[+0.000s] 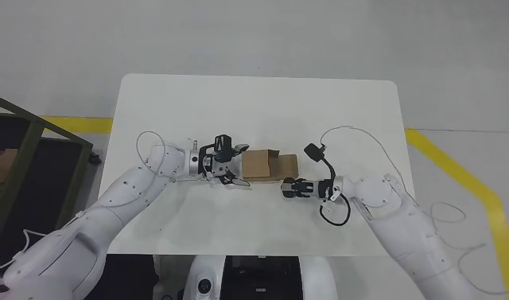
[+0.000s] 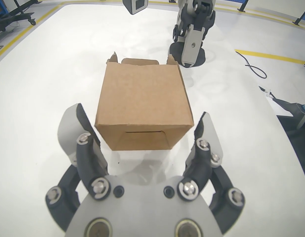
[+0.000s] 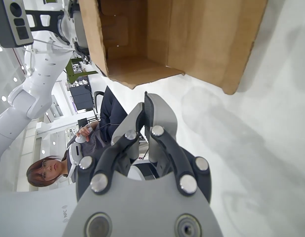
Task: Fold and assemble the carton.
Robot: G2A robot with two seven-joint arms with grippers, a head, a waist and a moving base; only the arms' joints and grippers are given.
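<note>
Your carton (image 1: 261, 166) lies mid-worktop; left gripper (image 2: 141, 114) jaws spread at its closed end, right gripper (image 3: 145, 104) jaws pressed together opposite.

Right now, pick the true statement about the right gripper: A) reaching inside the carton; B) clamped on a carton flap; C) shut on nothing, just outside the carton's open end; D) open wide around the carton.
C: the right gripper has fingers closed on nothing, short of the carton.
</note>
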